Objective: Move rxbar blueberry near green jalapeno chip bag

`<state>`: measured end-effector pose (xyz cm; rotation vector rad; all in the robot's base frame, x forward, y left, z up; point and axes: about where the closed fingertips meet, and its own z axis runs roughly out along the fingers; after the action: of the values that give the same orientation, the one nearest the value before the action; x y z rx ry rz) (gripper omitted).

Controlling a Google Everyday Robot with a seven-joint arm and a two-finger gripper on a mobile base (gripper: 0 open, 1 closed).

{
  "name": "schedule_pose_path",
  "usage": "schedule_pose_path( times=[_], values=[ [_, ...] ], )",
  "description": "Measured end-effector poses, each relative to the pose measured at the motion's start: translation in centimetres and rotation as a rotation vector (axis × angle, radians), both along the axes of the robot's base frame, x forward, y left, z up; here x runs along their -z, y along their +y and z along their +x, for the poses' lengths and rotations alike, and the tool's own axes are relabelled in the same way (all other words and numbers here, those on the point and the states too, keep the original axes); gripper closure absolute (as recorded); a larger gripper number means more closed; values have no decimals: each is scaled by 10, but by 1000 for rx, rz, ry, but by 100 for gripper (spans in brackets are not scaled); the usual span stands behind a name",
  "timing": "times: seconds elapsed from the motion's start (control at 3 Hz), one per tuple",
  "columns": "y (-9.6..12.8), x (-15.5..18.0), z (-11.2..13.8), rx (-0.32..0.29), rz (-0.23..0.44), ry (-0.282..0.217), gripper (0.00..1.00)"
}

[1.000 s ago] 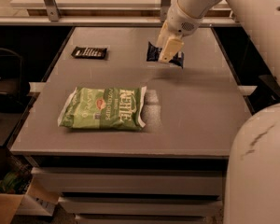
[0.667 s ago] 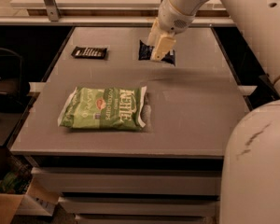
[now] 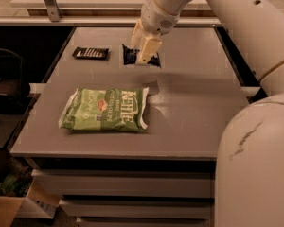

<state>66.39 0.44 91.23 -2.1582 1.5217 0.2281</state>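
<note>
A white robot arm (image 3: 236, 18) reaches in from the right and over the far part of a flat grey tabletop (image 3: 194, 93), ending in a cream-coloured two-finger gripper (image 3: 141, 51) that points downward at the far middle of the surface. Directly under it, and partly hidden by it, is the rxbar blueberry (image 3: 128, 56), a small flat rectangular snack bar in a dark navy wrapper, held above the table. The gripper is closed on the bar. To the left of the bar, at about the same depth and clearly apart from it, lies a black bar wrapper with white lettering (image 3: 90, 53). Nearer and to the left, well apart from both bars, rests the green jalapeno chip bag (image 3: 106, 109), a large puffy light-green "Kettle" bag with white lettering and white crimped ends, lying flat with its long side running left to right. The robot's rounded white body (image 3: 258, 169) fills the near right corner, and a brown cardboard box (image 3: 9, 209) sits low at the near left.
</note>
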Motion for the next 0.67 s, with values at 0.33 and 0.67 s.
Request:
schedule_pose_path(
  times=[0.33,0.67],
  values=[
    [22,6,-15,-68,0,26,100],
    [36,13,-24,-105,-8,49,84]
  ],
)
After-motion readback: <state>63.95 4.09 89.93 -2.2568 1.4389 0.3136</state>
